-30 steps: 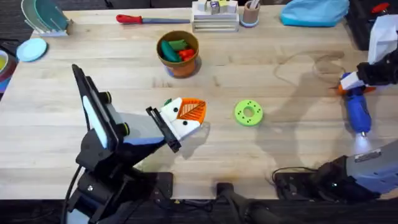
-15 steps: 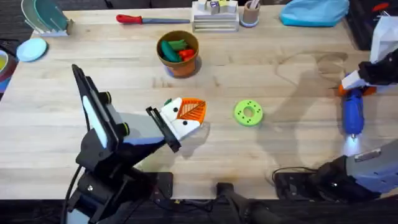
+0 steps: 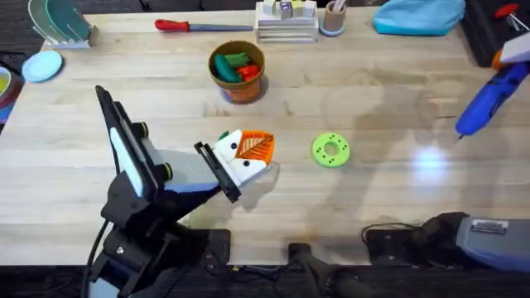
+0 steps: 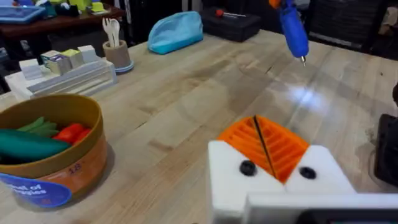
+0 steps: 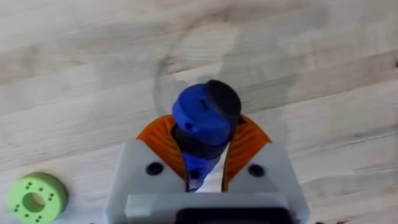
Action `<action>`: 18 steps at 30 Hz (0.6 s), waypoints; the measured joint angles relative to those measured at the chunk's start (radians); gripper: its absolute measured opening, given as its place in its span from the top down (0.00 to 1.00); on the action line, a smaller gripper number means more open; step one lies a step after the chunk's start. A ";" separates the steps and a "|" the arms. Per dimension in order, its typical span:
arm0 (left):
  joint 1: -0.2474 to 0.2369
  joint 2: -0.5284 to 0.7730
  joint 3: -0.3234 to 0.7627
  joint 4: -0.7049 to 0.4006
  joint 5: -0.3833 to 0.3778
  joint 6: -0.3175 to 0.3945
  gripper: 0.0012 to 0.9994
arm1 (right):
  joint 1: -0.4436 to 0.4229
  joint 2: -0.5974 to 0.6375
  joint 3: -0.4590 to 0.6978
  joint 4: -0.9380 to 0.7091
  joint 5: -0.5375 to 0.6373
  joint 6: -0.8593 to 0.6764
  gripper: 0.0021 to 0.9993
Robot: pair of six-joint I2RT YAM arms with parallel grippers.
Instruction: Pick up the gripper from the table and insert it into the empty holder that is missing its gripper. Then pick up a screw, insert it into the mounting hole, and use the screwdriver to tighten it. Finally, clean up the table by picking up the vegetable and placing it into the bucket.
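My right gripper is raised at the table's right edge, shut on the blue screwdriver, which slants tip-down above the wood. The right wrist view shows the screwdriver end-on between the orange pads of the right gripper. My left gripper rests low at mid-table, its white fingers and orange pads pressed together. A small green bit peeks out beside it; I cannot tell what it is. The bucket stands behind with green and red toy vegetables inside. The loose gripper, empty holder and screw are out of view.
A bright-green disc with holes lies right of the left gripper. Along the back edge are a red-handled tool, a white block stack, a tan cup and a blue cloth. A dish rack stands at the far left.
The right gripper has lifted the screwdriver off the table and swung it up toward the right edge, now tilted. Its light spot has shifted left. The left arm has not moved.
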 joint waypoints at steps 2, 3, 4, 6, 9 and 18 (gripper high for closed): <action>0.000 0.000 0.000 0.000 0.000 0.000 0.99 | 0.020 -0.042 0.001 -0.018 -0.006 0.009 0.77; 0.000 0.000 0.000 0.000 0.000 0.000 0.99 | 0.029 -0.060 0.001 -0.029 -0.009 0.012 0.78; 0.000 0.000 0.000 0.000 0.000 0.000 0.99 | 0.037 -0.075 0.001 -0.040 -0.010 0.015 0.78; 0.000 0.000 0.000 0.000 0.000 0.000 0.99 | 0.054 -0.103 0.001 -0.057 -0.013 0.021 0.78; 0.000 0.000 0.000 0.000 0.000 0.000 0.99 | 0.086 -0.145 0.001 -0.061 -0.013 0.024 0.78; 0.000 0.000 0.000 0.000 0.000 0.000 0.99 | 0.173 -0.370 0.001 0.004 -0.043 0.025 0.79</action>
